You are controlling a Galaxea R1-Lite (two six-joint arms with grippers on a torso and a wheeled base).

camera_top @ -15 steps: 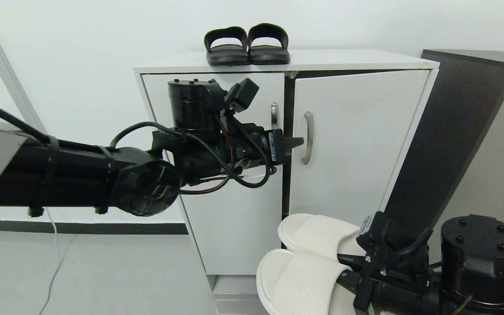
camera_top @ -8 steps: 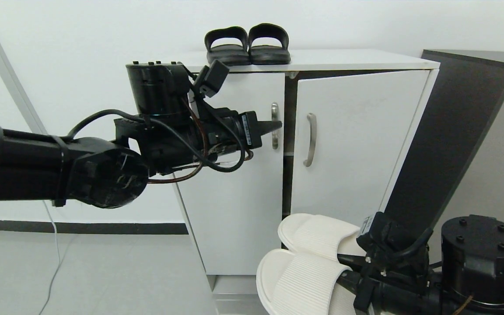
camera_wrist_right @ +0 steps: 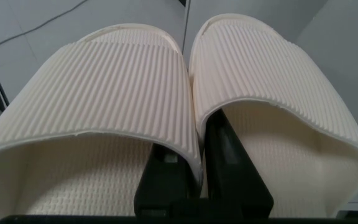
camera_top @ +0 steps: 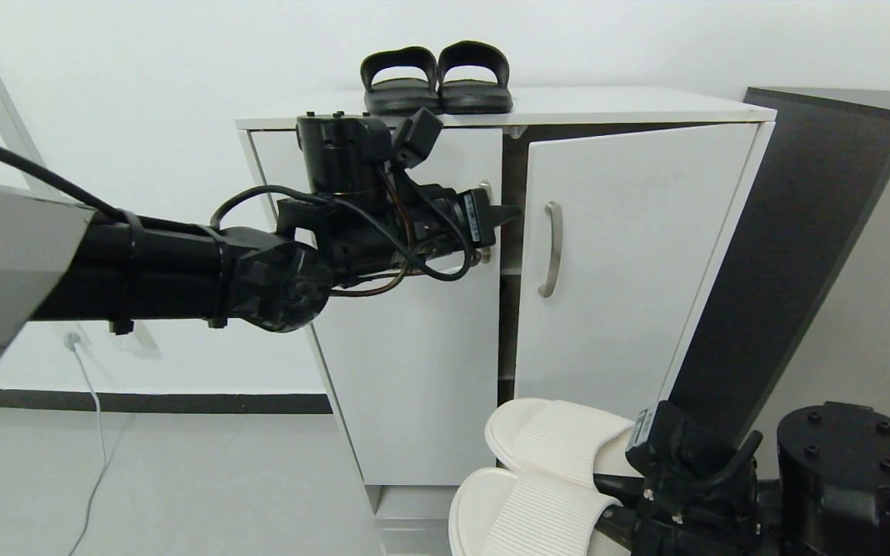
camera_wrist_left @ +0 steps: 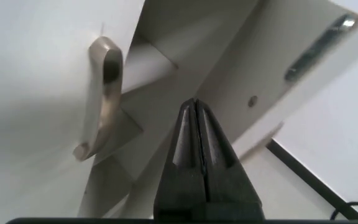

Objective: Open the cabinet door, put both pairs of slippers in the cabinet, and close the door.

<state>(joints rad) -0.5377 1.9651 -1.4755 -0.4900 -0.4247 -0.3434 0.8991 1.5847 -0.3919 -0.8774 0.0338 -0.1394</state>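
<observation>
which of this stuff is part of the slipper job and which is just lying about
Part of the job: white two-door cabinet, right door ajar; pair of black slide slippers on its top; pair of cream ribbed slippers clamped in the right gripper; left gripper, shut, by the door gap.
Just there: dark grey panel beside the cabinet; thin cable on the floor.

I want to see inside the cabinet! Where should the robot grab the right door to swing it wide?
Probably the metal handle on the right door. It is an upright bar standing off the panel with a gap behind, so come straight from the front, one finger on each side of the bar. The shut left gripper is nearest.
</observation>
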